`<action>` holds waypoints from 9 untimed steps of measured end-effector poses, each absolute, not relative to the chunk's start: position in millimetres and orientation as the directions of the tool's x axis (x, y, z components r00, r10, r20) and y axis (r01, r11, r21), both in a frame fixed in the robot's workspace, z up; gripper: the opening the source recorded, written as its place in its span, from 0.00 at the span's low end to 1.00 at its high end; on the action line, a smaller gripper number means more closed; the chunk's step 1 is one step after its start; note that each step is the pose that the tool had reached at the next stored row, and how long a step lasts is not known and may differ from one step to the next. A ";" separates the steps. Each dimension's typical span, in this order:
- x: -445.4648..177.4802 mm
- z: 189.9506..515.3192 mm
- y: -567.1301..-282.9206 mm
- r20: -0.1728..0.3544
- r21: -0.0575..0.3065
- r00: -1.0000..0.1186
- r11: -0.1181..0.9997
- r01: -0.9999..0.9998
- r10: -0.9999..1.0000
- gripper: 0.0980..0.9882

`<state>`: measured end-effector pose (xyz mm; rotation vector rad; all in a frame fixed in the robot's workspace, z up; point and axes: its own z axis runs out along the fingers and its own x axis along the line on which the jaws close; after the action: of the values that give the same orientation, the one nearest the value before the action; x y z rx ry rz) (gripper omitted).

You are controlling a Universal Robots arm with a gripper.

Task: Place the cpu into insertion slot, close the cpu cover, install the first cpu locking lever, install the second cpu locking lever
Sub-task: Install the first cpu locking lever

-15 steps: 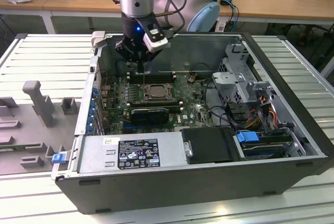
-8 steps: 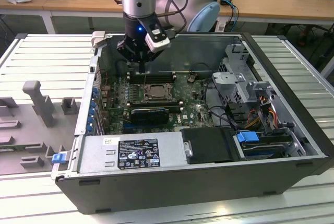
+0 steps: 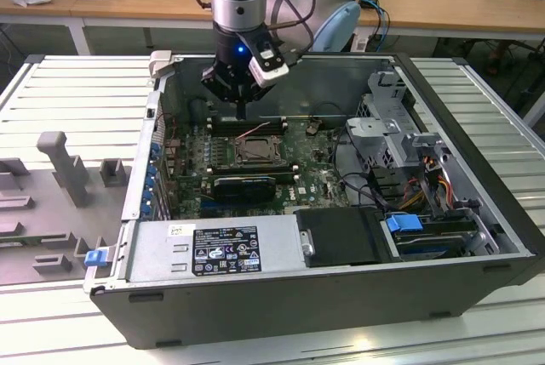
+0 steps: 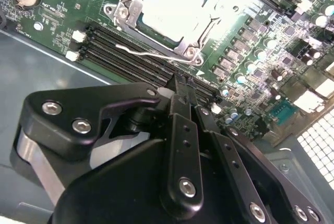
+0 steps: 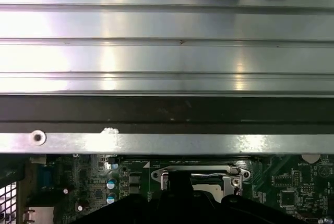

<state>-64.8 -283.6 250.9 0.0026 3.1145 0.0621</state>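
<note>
While the gripper (image 4: 180, 85) hangs over the motherboard w/ its black fingers (image 4: 181, 130) drawn together into one narrow tip, nothing is held between them. In the exterior view the gripper (image 3: 241, 108) sits in the upper-centre of the frame, just above the far edge of the board, inside the open PC case (image 3: 477, 280).

The insertion slot (image 4: 169, 12) lies ahead of the fingertip in the second wrist view, toward the top-centre of that frame, w/ a bank of black memory slots (image 4: 130, 51) between tip and socket. In the exterior view the insertion slot (image 3: 255, 151) is just below the gripper, near frame centre.

The cpu (image 4: 169, 7) looks already seated: pale, flat, square, showing through the window of the cpu cover (image 4: 206, 31), which appears to lie flat over the socket as a silvery frame. A thin wire locking lever (image 4: 151, 54) runs along the socket's near edge, long axis roughly across the frame, approx. crosswise to the finger; whether it's latched can't be told. It's the part of the socket nearest the tip.
</note>
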 end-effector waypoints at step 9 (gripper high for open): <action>-61.1 234.9 -283.6 -0.027 0.044 -0.999 0.999 -0.022 -0.021 0.01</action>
<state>-61.1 -283.6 234.9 -0.0340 3.1145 0.0695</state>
